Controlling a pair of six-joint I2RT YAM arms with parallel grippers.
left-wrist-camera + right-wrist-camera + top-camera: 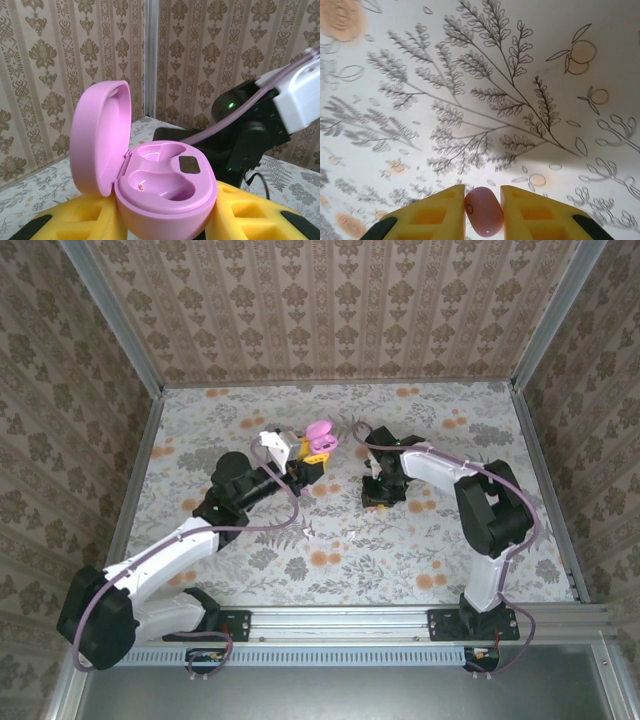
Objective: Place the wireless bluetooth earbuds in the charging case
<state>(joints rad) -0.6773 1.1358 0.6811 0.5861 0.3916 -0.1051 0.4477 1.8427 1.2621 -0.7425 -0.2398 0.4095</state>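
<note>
The left pincer [165,222] is closed partway on the pink charging case [167,187]. It holds the case off the counter [250,420] at 11 o'clock from the counter's middle, with the lid [97,140] hinged upright. At 4 o'clock from the case, the right pincer [483,192] points down, clamped on the pink earbud [484,220] over the fern print. Bare counter runs out to the walls [330,310] at 12, 3 and 9 o'clock.
</note>
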